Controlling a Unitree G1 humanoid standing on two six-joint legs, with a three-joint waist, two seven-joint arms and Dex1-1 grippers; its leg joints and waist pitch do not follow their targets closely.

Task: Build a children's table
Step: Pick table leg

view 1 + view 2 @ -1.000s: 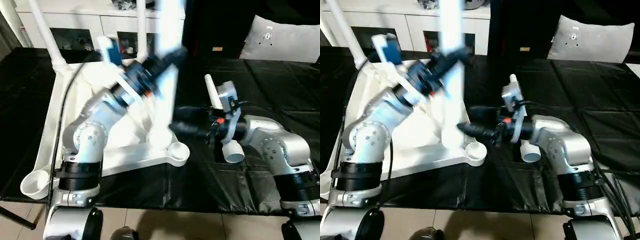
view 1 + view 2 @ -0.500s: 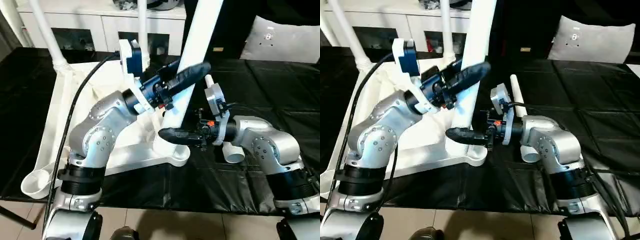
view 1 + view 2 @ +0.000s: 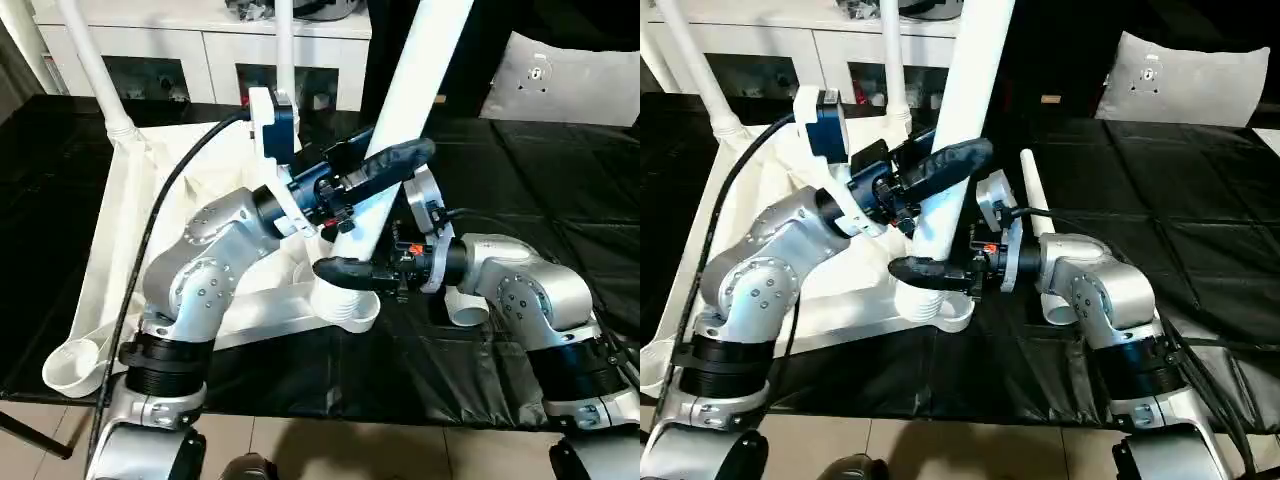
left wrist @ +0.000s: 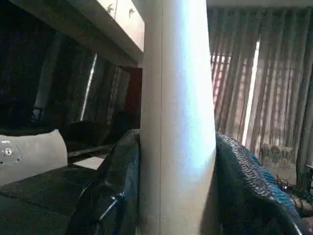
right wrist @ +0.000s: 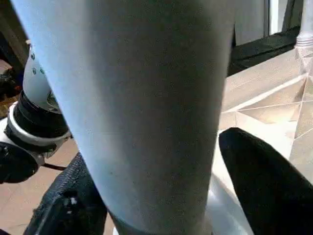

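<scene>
**Third leg going into the near corner socket**

You've got the table top [image 3: 130,230] lying ribbed side up on a table covered with a black sheet, and two legs [image 3: 95,70] already stand in the sockets along its far edge. Your left gripper [image 3: 385,165] pinches the third leg [image 3: 400,120] around its shaft, fingers [image 4: 122,186] pressed to both sides. The leg leans, its foot right at the near right corner socket [image 3: 350,305]; whether it's fully seated, you can't tell from here. Your right gripper [image 3: 345,272] straddles the leg's base, jaws either side of it; firm contact isn't clear. A fourth leg [image 3: 455,290] lies on the sheet just behind your right forearm, and the near left corner socket [image 3: 70,365] sits empty. So roughly half done, one leg in hand, one to go. Behind the covered table stands a white cabinet [image 3: 190,45] with glass doors; pale tile floor [image 3: 400,450] shows in front.
</scene>
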